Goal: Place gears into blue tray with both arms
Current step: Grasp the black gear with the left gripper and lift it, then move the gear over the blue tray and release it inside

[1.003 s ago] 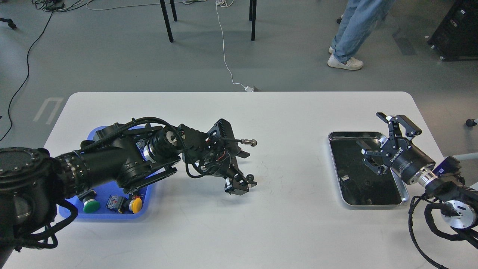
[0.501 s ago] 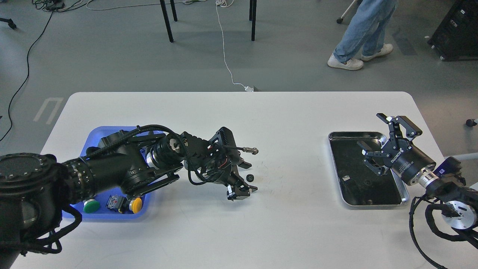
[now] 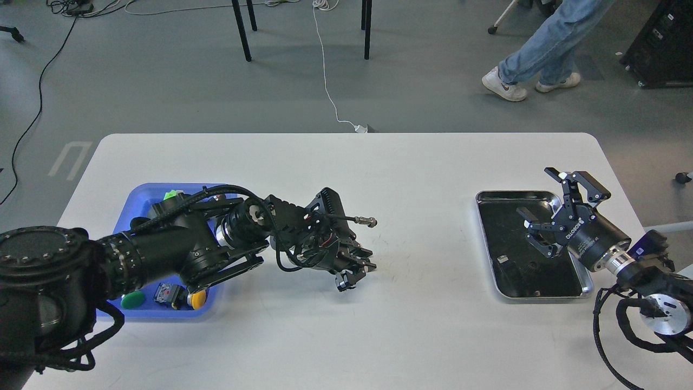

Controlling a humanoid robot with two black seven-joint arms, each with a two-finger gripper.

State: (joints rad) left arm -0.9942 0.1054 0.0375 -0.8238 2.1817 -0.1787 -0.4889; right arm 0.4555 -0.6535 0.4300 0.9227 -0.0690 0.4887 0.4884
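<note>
Nearest the camera, left arm enters from the lower left and crosses over the blue tray, which sits at the left end of the white table. Inside the tray's near edge: a green-capped switch and a yellow-capped switch. Left gripper is low over the tabletop, right of the tray, fingers drawn close together; whether a gear sits between them I cannot tell, and no gear is separately visible. Right arm enters from the lower right. Right gripper hangs over the steel tray, fingers spread wide, holding nothing. Beyond the table: grey floor, a white cable, and a person's legs in jeans.
</note>
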